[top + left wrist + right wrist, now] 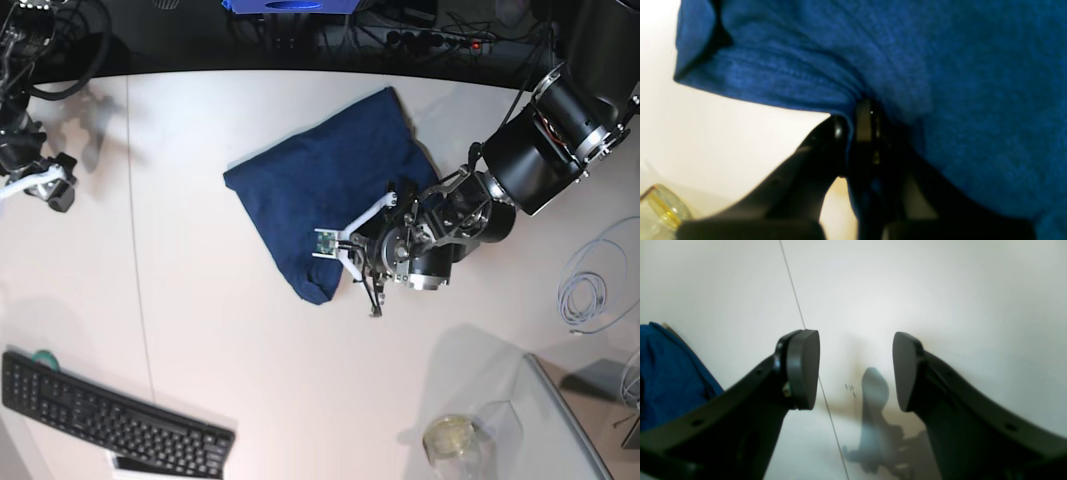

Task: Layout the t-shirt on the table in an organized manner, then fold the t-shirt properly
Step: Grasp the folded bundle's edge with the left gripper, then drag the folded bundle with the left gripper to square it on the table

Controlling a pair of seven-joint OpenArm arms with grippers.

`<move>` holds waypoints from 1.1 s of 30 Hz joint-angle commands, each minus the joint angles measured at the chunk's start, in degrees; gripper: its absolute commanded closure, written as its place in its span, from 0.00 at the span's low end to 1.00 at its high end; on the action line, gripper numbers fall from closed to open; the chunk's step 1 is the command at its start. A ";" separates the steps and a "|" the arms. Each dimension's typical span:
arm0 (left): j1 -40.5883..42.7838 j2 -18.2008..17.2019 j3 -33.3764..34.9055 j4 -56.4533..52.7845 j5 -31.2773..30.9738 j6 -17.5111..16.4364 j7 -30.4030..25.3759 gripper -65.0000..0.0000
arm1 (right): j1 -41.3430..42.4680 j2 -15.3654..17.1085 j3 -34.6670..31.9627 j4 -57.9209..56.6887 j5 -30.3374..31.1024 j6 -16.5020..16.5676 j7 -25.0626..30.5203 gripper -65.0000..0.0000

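Note:
The navy t-shirt (325,195) lies bunched in a rough folded shape on the white table (240,340), centre back. My left gripper (366,284) sits at the shirt's near right edge. In the left wrist view the left gripper (853,123) is shut on a fold of the t-shirt (940,83) by its hem. My right gripper (52,190) is far off at the table's left side. In the right wrist view the right gripper (856,370) stands open over bare table (940,290) with nothing between its pads; a bit of the t-shirt (666,380) shows at the left.
A black keyboard (110,420) lies at the near left. A glass jar (450,437) stands at the near right beside a clear panel (560,420). A coiled cable (593,290) lies at the right edge. A thin seam (138,290) crosses the table.

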 commanded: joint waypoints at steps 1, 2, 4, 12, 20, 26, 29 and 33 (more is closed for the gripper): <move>-0.24 0.90 0.42 -0.41 0.23 -0.97 -0.07 1.00 | 0.34 0.50 0.29 1.29 0.61 0.54 1.26 0.51; -0.59 1.69 0.69 -0.50 0.23 -0.97 -0.42 1.00 | 0.34 0.06 0.29 1.29 0.61 0.54 1.26 0.51; -1.03 3.01 0.95 -0.59 0.32 -0.97 -0.77 1.00 | 0.34 -0.03 0.29 1.20 0.61 0.45 1.26 0.51; -1.21 5.03 1.04 -0.76 6.03 -0.97 -10.27 1.00 | 0.34 -0.03 0.38 0.94 0.52 0.45 1.26 0.51; -3.06 7.31 0.51 -6.21 13.86 -0.97 -17.13 1.00 | 0.43 0.06 -0.23 0.76 0.17 0.45 0.46 0.51; -3.76 9.25 0.51 -8.67 13.86 -0.97 -18.97 1.00 | 1.13 -0.03 -3.75 -0.38 0.17 0.45 -3.32 0.51; -3.76 10.48 0.51 -8.76 14.03 -0.97 -20.55 1.00 | 0.08 -0.03 -9.64 -1.08 0.08 0.45 -2.96 0.72; -4.46 12.24 0.77 -10.17 14.30 -0.97 -20.55 1.00 | 0.17 -0.03 -12.37 -4.77 0.08 0.19 -3.23 1.00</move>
